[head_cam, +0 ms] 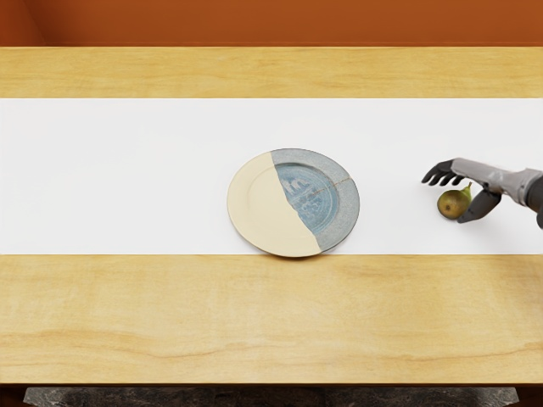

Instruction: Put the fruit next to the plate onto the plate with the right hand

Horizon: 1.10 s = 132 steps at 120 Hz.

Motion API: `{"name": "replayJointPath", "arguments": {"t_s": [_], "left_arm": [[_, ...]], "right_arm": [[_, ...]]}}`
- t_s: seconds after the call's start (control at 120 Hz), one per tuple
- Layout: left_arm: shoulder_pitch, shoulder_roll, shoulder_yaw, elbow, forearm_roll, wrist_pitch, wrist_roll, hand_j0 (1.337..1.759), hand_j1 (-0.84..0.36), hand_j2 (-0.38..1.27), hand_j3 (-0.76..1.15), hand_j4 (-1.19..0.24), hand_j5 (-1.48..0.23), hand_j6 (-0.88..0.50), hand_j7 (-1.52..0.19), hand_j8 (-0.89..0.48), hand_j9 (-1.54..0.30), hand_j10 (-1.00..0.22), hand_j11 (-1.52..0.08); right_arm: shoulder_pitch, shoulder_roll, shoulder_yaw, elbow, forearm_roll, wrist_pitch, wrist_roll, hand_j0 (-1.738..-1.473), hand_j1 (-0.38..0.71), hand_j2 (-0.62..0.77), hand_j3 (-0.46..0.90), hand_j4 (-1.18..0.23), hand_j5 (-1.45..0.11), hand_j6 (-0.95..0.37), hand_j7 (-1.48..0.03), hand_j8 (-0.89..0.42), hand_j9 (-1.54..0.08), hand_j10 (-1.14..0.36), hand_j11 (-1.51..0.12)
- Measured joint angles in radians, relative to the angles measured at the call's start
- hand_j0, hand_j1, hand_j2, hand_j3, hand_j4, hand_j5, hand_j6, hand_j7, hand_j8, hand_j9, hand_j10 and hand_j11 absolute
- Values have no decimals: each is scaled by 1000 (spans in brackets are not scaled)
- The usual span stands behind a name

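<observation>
Green-yellow pear (454, 203) sits on white runner (127, 170), well apart from plate (248, 203). R robot hand (472, 180) brackets it, fingers apart w/ thumb opposite: pre-grasp, nothing clamped yet.

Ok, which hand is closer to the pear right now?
Right. The right hand is right at the pear, with its fingers spread just beyond the fruit and its thumb at the fruit's right side. The left hand is out of view.

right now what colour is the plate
The plate is two-toned: cream on one half, blue-grey with a blue centre pattern on the other. Head view shows it.
</observation>
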<state>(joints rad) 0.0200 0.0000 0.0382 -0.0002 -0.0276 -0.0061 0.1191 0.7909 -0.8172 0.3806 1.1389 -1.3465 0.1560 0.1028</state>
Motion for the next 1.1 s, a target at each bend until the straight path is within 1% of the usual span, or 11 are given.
{"name": "replayJointPath", "arguments": {"t_s": [0.333,0.417,0.492,0.675,0.925,1.1], "left_arm": [[0,0,0,0,0,0,0,1658,349,0,0,0,0,0,0,0,0,0,0],[0,0,0,0,0,0,0,1658,349,0,0,0,0,0,0,0,0,0,0],[0,0,0,0,0,0,0,1658,349,0,0,0,0,0,0,0,0,0,0],[0,0,0,0,0,0,0,1658,349,0,0,0,0,0,0,0,0,0,0],[0,0,0,0,0,0,0,1658,349,0,0,0,0,0,0,0,0,0,0],[0,0,0,0,0,0,0,1658,349,0,0,0,0,0,0,0,0,0,0]], "right_arm": [[-26,-1,1,-3,7,-40,0,-1658,119,-73,0,-399,-513,-401,-512,-400,-513,-400,-513],[-30,0,0,-3,8,-45,0,-1658,140,-75,0,-419,-533,-419,-534,-420,-533,-409,-535],[-32,-1,0,-3,9,-46,0,-1658,156,-49,0,-446,-563,-444,-566,-444,-563,-398,-570],[-35,-3,0,-3,26,-42,-1,-1656,176,-30,0,-514,-629,-505,-643,-397,-634,-343,-652],[-34,0,0,-3,37,-41,-3,-1654,169,-37,0,-550,-669,-470,-687,-394,-669,-304,-699],[-34,2,-1,-3,48,-41,-2,-1654,179,-25,0,-543,-701,-485,-699,-379,-696,-292,-720]]}}
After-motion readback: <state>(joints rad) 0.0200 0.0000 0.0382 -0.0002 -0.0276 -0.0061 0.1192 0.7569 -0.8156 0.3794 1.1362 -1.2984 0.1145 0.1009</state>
